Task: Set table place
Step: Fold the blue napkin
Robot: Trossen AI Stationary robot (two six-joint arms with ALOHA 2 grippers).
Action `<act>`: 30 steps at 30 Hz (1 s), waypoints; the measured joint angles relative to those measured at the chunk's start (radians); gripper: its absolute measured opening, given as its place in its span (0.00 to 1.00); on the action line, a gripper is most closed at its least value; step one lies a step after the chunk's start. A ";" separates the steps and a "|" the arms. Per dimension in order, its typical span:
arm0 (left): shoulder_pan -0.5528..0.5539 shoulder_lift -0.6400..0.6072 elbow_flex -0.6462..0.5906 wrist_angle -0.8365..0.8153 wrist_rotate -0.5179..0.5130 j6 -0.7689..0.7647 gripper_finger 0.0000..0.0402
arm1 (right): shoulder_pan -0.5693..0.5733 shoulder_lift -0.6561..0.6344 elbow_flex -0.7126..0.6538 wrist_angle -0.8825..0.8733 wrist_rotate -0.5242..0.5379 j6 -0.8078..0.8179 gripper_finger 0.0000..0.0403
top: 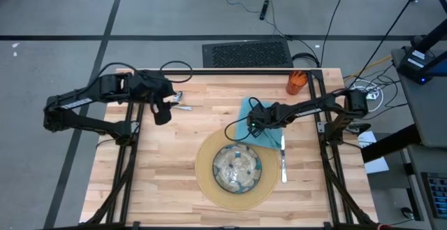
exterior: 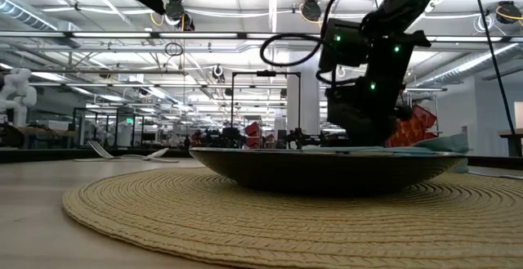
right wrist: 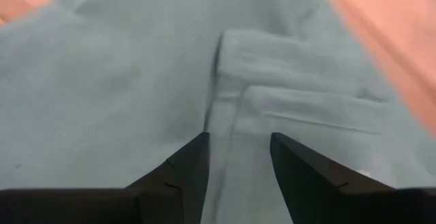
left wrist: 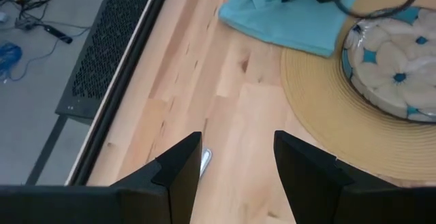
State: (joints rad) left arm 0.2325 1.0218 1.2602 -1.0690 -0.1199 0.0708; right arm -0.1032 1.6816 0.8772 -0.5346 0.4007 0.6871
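Napkin [top: 250, 118] work: your right gripper [top: 255, 120] hovers over the teal cloth, fingers parted, holding nothing. Smooth the soft folded fabric flat at the mat's [top: 209, 181] 1 o'clock edge before lifting off. Round woven tan mat carries the patterned glass bowl [top: 237, 168]; slim silver knife [top: 283, 159] lies at 3 o'clock. Left gripper [top: 162, 109] waits at the table's [top: 160, 174] 10 o'clock, fingers apart, empty, over cutlery [top: 183, 105].

The left arm reaches in from the left edge, its left gripper [left wrist: 235, 157] held above the tabletop [top: 167, 181] with jaws parted and empty. The right arm stretches inward from the right side, its right gripper [right wrist: 238, 152] pointing down, jaws apart, gripping nothing.
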 joint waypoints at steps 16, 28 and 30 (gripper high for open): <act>-0.015 -0.003 -0.038 0.061 0.016 -0.013 0.42 | 0.007 0.045 -0.001 0.046 0.017 -0.044 0.04; -0.023 0.071 -0.297 0.386 0.095 -0.033 0.42 | 0.010 0.039 -0.001 0.045 0.015 -0.056 0.00; -0.026 0.115 -0.343 0.514 0.119 -0.033 0.42 | 0.010 0.039 -0.001 0.045 0.015 -0.056 0.00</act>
State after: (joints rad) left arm 0.2070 1.1370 0.9172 -0.5545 -0.0009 0.0376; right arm -0.0937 1.7203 0.8761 -0.4892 0.4156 0.6308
